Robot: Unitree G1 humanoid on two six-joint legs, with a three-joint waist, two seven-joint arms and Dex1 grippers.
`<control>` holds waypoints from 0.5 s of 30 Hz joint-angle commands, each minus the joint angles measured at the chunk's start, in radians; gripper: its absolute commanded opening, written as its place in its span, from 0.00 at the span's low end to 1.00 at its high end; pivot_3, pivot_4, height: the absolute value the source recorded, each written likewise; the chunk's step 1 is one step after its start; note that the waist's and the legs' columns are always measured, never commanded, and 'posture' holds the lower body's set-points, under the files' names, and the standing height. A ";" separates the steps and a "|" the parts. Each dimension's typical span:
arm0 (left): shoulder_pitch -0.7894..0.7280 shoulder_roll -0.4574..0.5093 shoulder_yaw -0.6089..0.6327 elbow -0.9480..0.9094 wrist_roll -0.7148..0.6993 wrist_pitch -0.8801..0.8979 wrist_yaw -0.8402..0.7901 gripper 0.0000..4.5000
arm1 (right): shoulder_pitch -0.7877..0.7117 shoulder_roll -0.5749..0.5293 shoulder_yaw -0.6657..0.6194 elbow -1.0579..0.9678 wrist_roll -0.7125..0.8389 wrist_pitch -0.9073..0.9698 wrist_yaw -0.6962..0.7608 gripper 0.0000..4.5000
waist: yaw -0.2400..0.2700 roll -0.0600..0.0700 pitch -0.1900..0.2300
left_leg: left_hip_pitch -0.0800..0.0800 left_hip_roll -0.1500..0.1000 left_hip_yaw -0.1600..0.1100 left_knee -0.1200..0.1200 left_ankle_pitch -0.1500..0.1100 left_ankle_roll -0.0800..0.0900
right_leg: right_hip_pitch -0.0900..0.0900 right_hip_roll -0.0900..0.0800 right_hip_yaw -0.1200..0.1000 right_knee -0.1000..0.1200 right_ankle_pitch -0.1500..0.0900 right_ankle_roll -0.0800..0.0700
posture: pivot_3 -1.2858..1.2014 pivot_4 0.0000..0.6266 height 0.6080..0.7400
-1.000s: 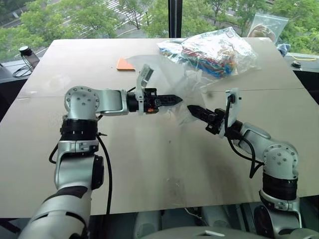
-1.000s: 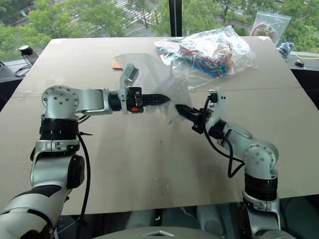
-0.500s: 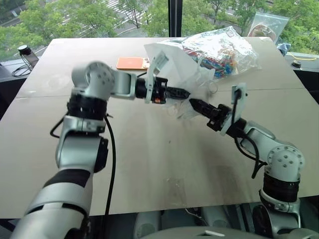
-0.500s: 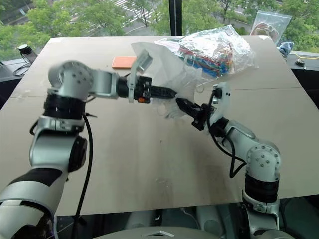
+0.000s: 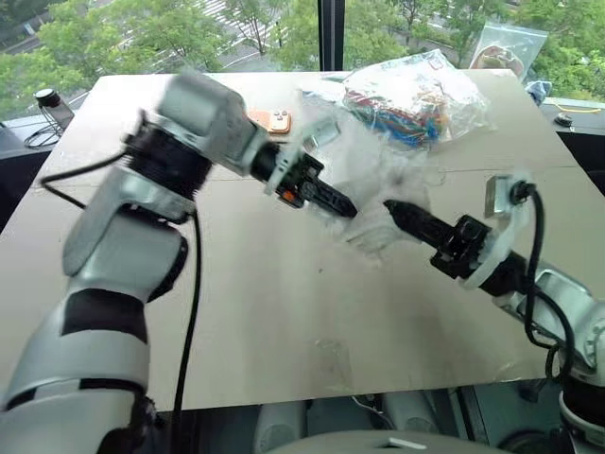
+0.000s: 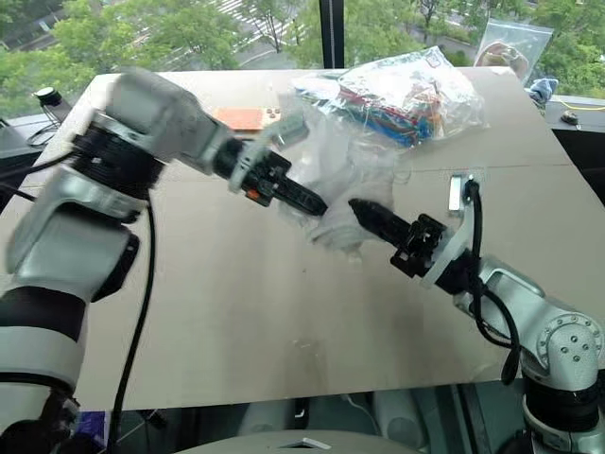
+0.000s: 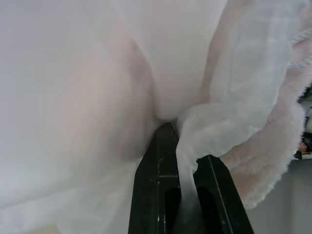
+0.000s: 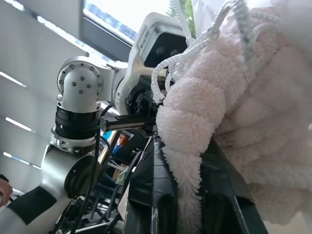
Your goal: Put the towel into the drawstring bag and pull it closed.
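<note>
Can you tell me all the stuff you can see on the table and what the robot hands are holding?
Drawstring bag: one, see-through milky white, held up over the table's middle between both hands.
Towel: one, cream-white and fluffy, pinched by the right hand, beside the bag's white cord.
Bag of cables: one, clear crinkly plastic with colourful cables, far side of the table.
Phone-like thing: one, orange, flat on the far part of the table.
Zip bag: one, clear, far right corner.
Table: one, beige.
Left hand: shut on the bag's fabric.
Right hand: shut on the towel.
</note>
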 commanded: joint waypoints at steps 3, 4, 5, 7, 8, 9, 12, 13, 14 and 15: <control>0.024 -0.136 0.065 0.227 0.143 -0.197 -0.012 0.00 | 0.016 0.016 0.068 0.093 -0.151 -0.034 0.047 0.02 | -0.003 -0.001 0.001 | -0.002 0.000 0.000 0.001 0.000 0.000 | -0.002 0.000 0.000 0.000 0.000 0.000 | 0.52 0.24 1.00; 0.032 -0.164 0.101 0.274 0.161 -0.237 0.019 0.00 | 0.011 0.031 0.080 0.124 -0.193 -0.039 0.074 0.02 | -0.003 -0.001 0.001 | -0.002 0.000 0.000 0.001 0.000 0.000 | -0.002 0.000 0.000 0.000 0.000 0.000 | 0.52 0.24 1.00; 0.037 -0.183 0.129 0.308 0.179 -0.262 0.036 0.00 | 0.008 0.042 0.086 0.143 -0.220 -0.043 0.095 0.02 | -0.003 -0.001 0.001 | -0.002 0.000 -0.001 0.001 0.000 0.000 | -0.002 0.001 0.000 0.000 0.000 0.000 | 0.52 0.24 1.00; 0.070 -0.211 0.183 0.350 0.233 -0.390 0.102 0.00 | -0.009 0.058 0.115 0.192 -0.325 -0.041 0.135 0.02 | -0.004 -0.001 0.000 | -0.003 0.000 -0.001 0.000 0.000 0.000 | -0.003 0.001 0.000 0.000 0.000 0.000 | 0.52 0.24 1.00; 0.082 -0.219 0.219 0.356 0.245 -0.420 0.123 0.00 | -0.027 0.056 0.146 0.223 -0.444 -0.055 0.148 0.02 | -0.006 -0.001 0.000 | -0.002 0.000 -0.001 0.000 0.000 0.000 | -0.003 0.001 0.000 0.000 0.000 0.000 | 0.52 0.24 1.00; 0.093 -0.225 0.252 0.353 0.254 -0.445 0.147 0.00 | -0.042 0.052 0.175 0.251 -0.538 -0.060 0.155 0.02 | -0.007 -0.001 0.000 | -0.002 0.000 -0.001 0.000 0.000 0.000 | -0.002 0.001 0.001 0.001 0.000 0.000 | 0.52 0.24 1.00; 0.138 -0.227 0.302 0.281 0.301 -0.533 0.202 0.00 | -0.069 0.060 0.236 0.282 -0.755 -0.114 0.252 0.02 | -0.003 -0.001 0.000 | -0.002 0.000 -0.001 0.001 0.000 0.000 | -0.003 0.001 0.001 0.001 0.000 0.000 | 0.52 0.24 1.00; 0.161 -0.227 0.317 0.241 0.313 -0.558 0.216 0.00 | -0.075 0.083 0.234 0.302 -0.778 -0.122 0.266 0.02 | -0.002 -0.001 0.000 | -0.002 0.000 -0.002 0.001 0.000 0.000 | -0.003 0.001 0.001 0.001 0.000 0.000 | 0.52 0.24 1.00; 0.185 -0.230 0.332 0.204 0.328 -0.592 0.243 0.00 | -0.078 0.100 0.236 0.317 -0.806 -0.129 0.282 0.02 | -0.001 -0.001 0.000 | -0.003 0.000 -0.002 0.001 0.000 0.000 | -0.003 0.001 0.000 0.000 0.000 0.000 | 0.52 0.24 1.00; 0.204 -0.232 0.341 0.174 0.346 -0.619 0.267 0.00 | -0.082 0.108 0.243 0.329 -0.843 -0.136 0.299 0.02 | 0.000 -0.001 0.000 | -0.003 0.000 -0.002 0.001 0.000 0.000 | -0.003 0.001 0.000 0.000 0.000 0.000 | 0.52 0.24 1.00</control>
